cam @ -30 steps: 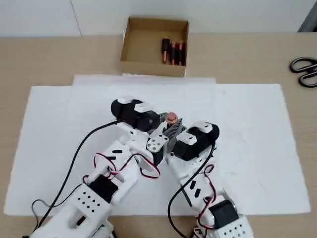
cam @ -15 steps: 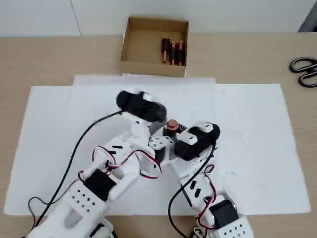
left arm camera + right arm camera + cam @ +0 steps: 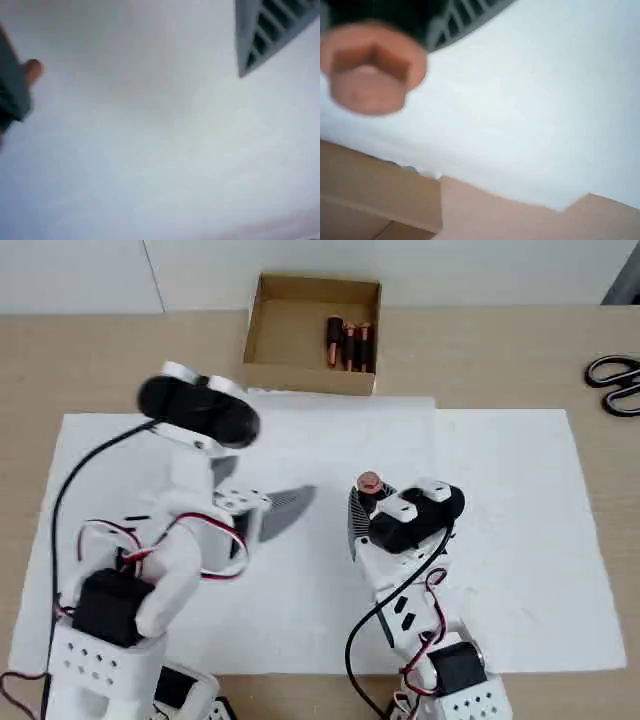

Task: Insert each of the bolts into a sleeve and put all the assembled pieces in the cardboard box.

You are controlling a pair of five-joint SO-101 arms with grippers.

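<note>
The left arm is pulling away from the right one. A second ago the two grippers were meeting over the middle of the sheet, and now the left gripper (image 3: 280,508) is hanging well off to the side, above the white sheet. The bolt (image 3: 368,481) is staying with the right gripper (image 3: 366,492) and has shifted slightly toward that arm's side.

The right gripper's dark, ribbed jaws are pinching the bolt tight. Its copper-coloured head is pointing up, round from above and six-sided in the right wrist view (image 3: 372,70). The part below the head is hiding between the jaws. The bolt is hovering over the sheet, well apart from the cardboard box (image 3: 310,378).

The left gripper is standing open and carrying nothing. One grey, slatted finger (image 3: 262,35) is showing in its wrist view, with bare sheet beside it.

Three assembled pieces (image 3: 349,345), dark cylinders with copper ends, are lying side by side against one wall of the shallow, square box.

The box is sitting on the wooden table (image 3: 100,360), just past the far edge of the matte white sheet (image 3: 500,500). Black-handled scissors (image 3: 612,380) are lying at the table's edge on the right arm's side.
</note>
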